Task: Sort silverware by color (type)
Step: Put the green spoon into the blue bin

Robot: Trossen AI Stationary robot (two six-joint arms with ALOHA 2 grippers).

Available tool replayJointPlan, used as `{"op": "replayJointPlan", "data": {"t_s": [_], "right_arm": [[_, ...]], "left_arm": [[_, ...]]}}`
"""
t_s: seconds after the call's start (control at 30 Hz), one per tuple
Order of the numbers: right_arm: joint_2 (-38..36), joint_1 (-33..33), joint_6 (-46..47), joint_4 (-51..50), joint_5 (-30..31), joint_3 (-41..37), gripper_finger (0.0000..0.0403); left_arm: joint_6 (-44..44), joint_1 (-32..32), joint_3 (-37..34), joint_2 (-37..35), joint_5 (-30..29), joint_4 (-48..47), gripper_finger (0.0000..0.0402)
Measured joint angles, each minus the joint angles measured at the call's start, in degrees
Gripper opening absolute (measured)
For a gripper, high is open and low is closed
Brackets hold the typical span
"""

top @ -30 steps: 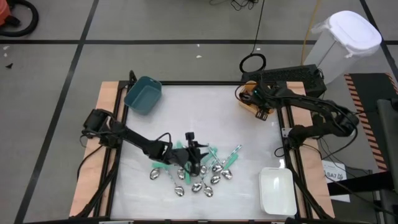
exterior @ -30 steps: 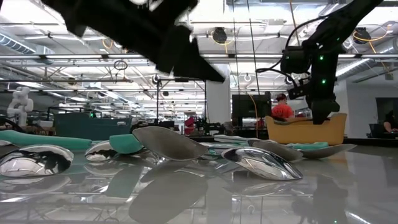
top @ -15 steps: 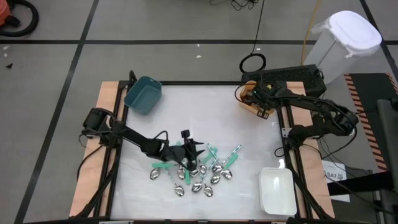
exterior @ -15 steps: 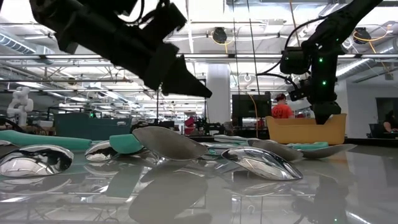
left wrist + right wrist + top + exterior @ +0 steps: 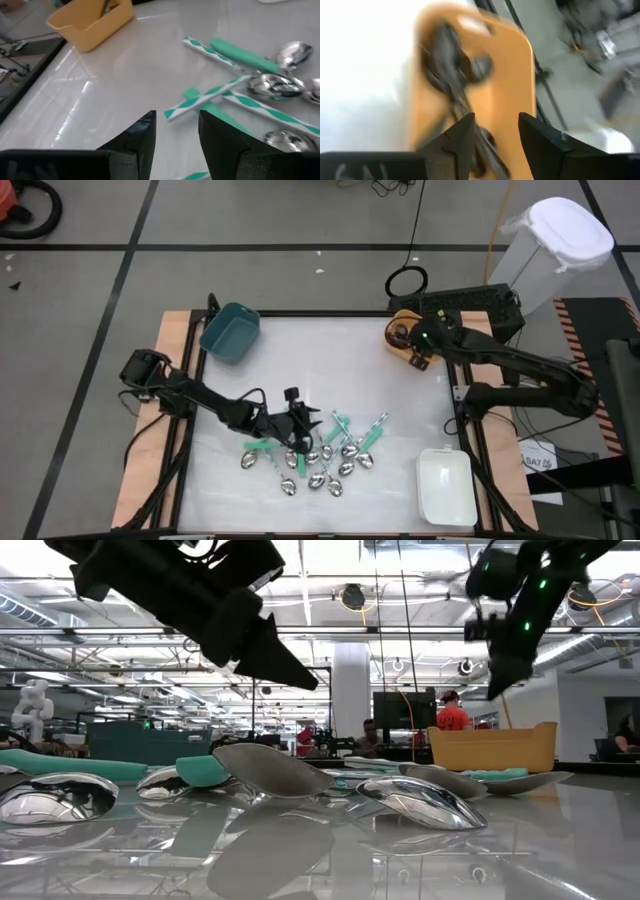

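The silverware (image 5: 322,458) lies in a loose heap at the table's near middle: shiny silver spoons and pieces with teal or teal-and-white striped handles (image 5: 235,92). My left gripper (image 5: 298,424) hovers open just above the heap's left part, nothing between its fingers (image 5: 177,135). My right gripper (image 5: 417,350) hangs open over the orange bin (image 5: 400,335) at the far right. Dark utensils (image 5: 452,75) lie in that bin, and nothing sits between the fingers.
A teal bin (image 5: 230,332) stands at the far left corner and a white bin (image 5: 445,485) at the near right corner. Bare white tabletop (image 5: 320,360) stretches between the heap and the far bins. People show in the room beyond the table.
My right gripper has risen out of the orange bin and now hangs well above its rim. My left gripper has dipped a little and drifted slightly toward the table's left edge over the heap. The silverware on the table has not moved.
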Motion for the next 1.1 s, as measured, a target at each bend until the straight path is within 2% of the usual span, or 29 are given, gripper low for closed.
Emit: {"op": "replayJointPlan", "data": {"t_s": [0.13, 0.37, 0.47, 0.67, 0.8, 0.93, 1.1], "right_arm": [[-3.46, 5.46, 3.52, 0.29, -9.58, 1.09, 0.0148], [-2.63, 17.13, 8.04, 3.53, -18.30, 1.11, 0.0148], [-1.51, 22.62, 9.98, 6.32, -20.48, 1.11, 0.0148], [1.06, 33.70, 14.34, 12.55, -20.34, 1.03, 0.0148], [4.21, 40.30, 14.88, 19.77, -20.37, -0.84, 0.0148], [8.22, 45.18, 12.58, 24.94, -20.33, -1.97, 0.0148], [11.66, 47.42, 10.04, 25.89, -20.45, -2.02, 0.0148]], "left_arm": [[0.01, -0.08, 0.00, 0.02, 2.58, 0.01, 0.0147], [0.02, -0.03, 0.00, 0.02, 2.71, -0.42, 0.0147], [-0.20, -0.03, 0.00, 0.02, 2.75, -1.12, 0.0147], [-0.40, -0.03, 1.92, 0.03, 4.50, -4.02, 0.0147], [0.46, -0.03, 4.86, 0.05, 6.56, -11.33, 0.0147], [1.75, -0.03, 10.30, 0.05, 7.25, -26.22, 0.0147], [-6.63, 0.08, 16.70, 0.07, 7.36, -43.98, 0.0147]]}}
